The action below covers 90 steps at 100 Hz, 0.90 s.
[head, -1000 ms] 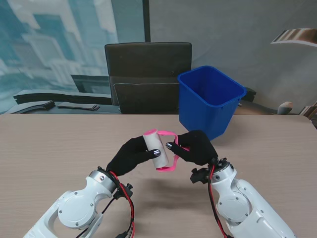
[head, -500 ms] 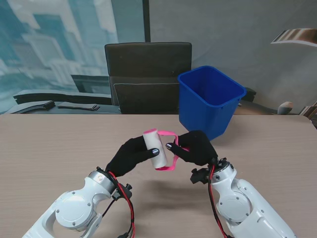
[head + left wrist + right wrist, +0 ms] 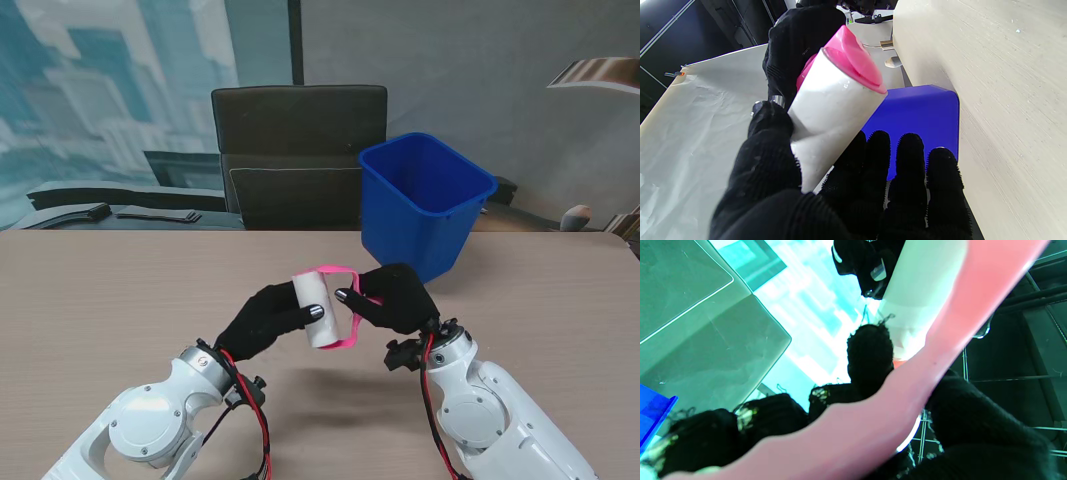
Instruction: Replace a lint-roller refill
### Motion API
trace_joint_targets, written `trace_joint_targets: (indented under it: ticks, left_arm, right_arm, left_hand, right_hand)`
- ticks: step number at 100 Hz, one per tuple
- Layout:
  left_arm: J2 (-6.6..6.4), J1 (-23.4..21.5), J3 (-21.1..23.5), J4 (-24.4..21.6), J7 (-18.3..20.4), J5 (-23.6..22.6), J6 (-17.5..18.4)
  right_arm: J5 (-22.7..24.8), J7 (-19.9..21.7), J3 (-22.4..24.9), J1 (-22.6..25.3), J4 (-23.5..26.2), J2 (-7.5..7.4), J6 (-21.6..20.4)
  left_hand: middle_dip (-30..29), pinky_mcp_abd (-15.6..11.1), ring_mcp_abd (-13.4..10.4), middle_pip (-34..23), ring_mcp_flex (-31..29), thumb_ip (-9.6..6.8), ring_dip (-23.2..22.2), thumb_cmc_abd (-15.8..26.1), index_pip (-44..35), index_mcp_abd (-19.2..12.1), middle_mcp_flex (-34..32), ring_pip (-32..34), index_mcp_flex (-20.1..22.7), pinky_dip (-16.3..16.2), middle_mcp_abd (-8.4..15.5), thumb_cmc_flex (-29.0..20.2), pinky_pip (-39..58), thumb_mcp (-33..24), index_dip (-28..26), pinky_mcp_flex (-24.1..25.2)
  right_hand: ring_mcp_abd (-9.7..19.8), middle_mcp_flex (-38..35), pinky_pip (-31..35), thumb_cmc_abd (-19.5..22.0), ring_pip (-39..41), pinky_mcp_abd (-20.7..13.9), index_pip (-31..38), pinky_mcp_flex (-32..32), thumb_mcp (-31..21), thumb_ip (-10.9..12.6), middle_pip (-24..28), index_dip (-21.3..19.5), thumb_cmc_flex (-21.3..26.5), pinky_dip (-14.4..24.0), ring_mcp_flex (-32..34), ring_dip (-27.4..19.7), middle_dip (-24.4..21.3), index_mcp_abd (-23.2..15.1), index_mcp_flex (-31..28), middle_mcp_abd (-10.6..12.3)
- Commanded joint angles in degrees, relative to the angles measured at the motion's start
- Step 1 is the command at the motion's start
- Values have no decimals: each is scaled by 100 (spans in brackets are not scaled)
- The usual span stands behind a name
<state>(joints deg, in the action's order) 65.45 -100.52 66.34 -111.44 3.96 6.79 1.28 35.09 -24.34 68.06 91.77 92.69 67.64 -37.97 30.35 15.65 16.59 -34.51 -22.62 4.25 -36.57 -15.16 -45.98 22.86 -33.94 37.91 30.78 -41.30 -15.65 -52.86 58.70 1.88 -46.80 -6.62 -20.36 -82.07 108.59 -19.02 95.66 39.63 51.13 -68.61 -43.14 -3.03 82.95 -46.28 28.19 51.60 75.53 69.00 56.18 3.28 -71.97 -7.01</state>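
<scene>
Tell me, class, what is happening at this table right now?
A two-armed robot is holding a pink lint roller in the air over the wooden table. The left hand is wrapped around the white refill roll, while the right hand grips the pink handle frame. The roll looks to be still seated on the roller. A blue bin stands at the far edge of the table, just beyond the right hand, and a dark chair sits behind the table.

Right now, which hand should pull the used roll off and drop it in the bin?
Left, probably. The left hand already wraps the white roll, while the right hand grips the pink handle and can brace it. The blue bin sits farther, to the right, so it's a cross-reach.
</scene>
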Motion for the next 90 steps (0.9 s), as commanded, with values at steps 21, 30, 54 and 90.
trace_joint_targets:
  ticks: [21, 30, 54, 90]
  left_arm:
    - [-9, 102, -167, 212, -45, -437, 522]
    - [-7, 123, -202, 279, -137, -601, 711]
    - [-2, 166, -264, 400, -262, -816, 1022]
    - [-15, 248, -354, 568, -339, -1077, 1425]
  right_arm:
    - [-53, -63, -88, -10, 27, 74, 55]
    - [-120, -33, -110, -6, 35, 76, 95]
    - [-128, 7, -145, 13, 66, 63, 198]
    - [-71, -187, -289, -5, 82, 96, 408]
  left_hand:
    - [186, -8, 11, -153, -144, -748, -136, 498, -1961, -758, -299, 161, 534, -52, 287, -611, 216, -1423, -695, -47]
    - [189, -15, -4, -156, -152, -734, -137, 493, -1958, -774, -292, 165, 528, -50, 296, -606, 222, -1433, -688, -58]
    - [194, -18, -23, -169, -145, -698, -138, 505, -1964, -791, -278, 170, 524, -42, 310, -598, 231, -1441, -652, -61]
    - [193, -26, -39, -177, -139, -682, -132, 501, -1980, -814, -270, 166, 510, -30, 337, -593, 230, -1439, -614, -57]
  right_hand:
    - [3747, -98, 1139, 1281, 747, -4308, 1066, -225, -50, 989, 1095, 471, -519, 145, 28, 285, 64, 204, -423, 114]
    - [3764, -98, 1139, 1758, 739, -4268, 1119, -221, 128, 1048, 1123, 517, -582, 136, 30, 288, 57, 230, -432, 86]
    - [3797, -100, 1139, 2141, 724, -4247, 1295, -210, 362, 1281, 1180, 586, -326, 72, 32, 274, 19, 245, -451, 77]
    - [3701, -101, 1139, 2242, 750, -4131, 1485, -194, 355, 1045, 1281, 672, -62, -39, 27, 255, -13, 416, -482, -24]
